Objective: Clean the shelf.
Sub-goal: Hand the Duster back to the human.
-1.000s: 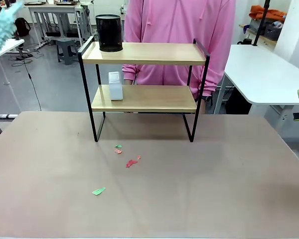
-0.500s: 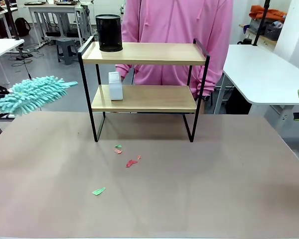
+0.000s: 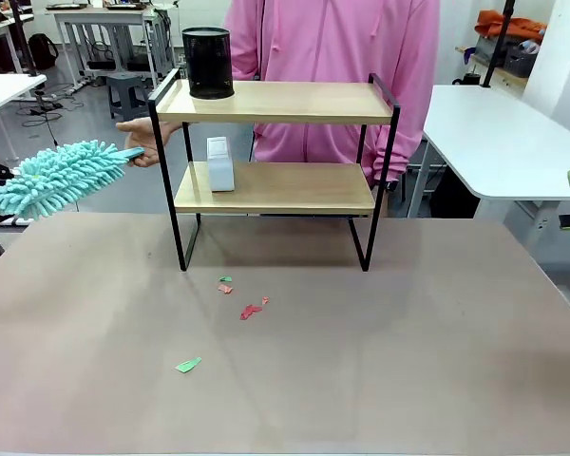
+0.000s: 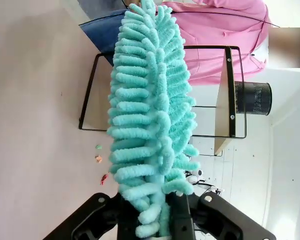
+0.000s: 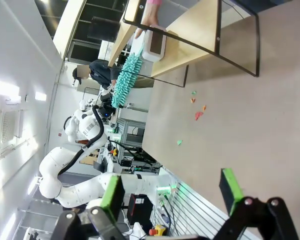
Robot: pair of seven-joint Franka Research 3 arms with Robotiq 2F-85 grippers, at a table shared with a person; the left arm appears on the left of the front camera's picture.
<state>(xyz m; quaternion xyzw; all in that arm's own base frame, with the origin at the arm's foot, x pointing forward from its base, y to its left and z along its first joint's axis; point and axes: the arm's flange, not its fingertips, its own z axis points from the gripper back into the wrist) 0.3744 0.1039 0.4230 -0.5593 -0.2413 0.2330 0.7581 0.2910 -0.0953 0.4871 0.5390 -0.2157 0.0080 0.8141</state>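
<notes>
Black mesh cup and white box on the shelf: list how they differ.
The black mesh cup is round, dark and stands on the shelf's top board; the white box is flat-sided, pale and stands on the lower board. The cup looks wider. Both stand upright at the left end.

A robotics laboratory: white worktables (image 3: pixel 513 142) stand at the right of the front view and more tables (image 3: pixel 100 19) on metal legs line the upper left, above a grey floor trailing black cables (image 3: pixel 57 142). In the right wrist view, a white robot arm (image 5: pixel 75 150) curves at left of frame beside racks of equipment (image 5: pixel 135 145), under bright ceiling lights (image 5: pixel 40 96) and white walls.
</notes>
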